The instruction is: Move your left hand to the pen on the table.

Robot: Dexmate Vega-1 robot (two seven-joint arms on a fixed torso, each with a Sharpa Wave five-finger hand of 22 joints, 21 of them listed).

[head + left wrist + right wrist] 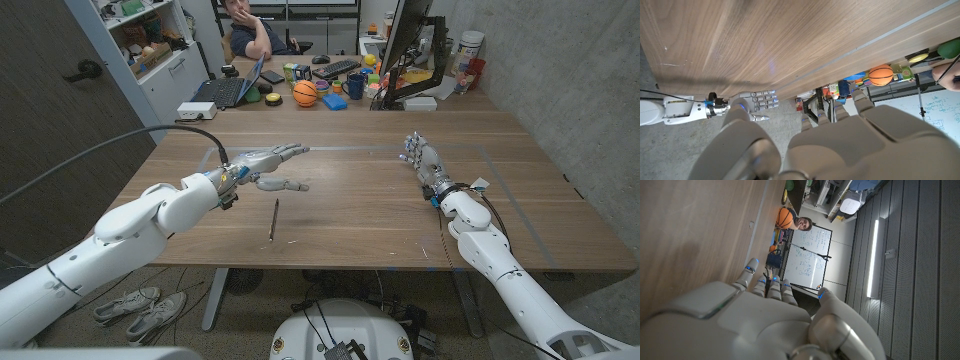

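Fingers spread and holding nothing, the left hand (pixel 268 166) hovers over the left half of the bench (pixel 360 215), reaching toward its middle. Just nearer the front edge lies the pen (pixel 274 218), apart from the hand, pointing roughly front to back. Over toward the right edge the right hand (pixel 421 158) stands with fingers loosely apart, holding nothing.

Overhead head view; inverted left wrist view, sideways right wrist view
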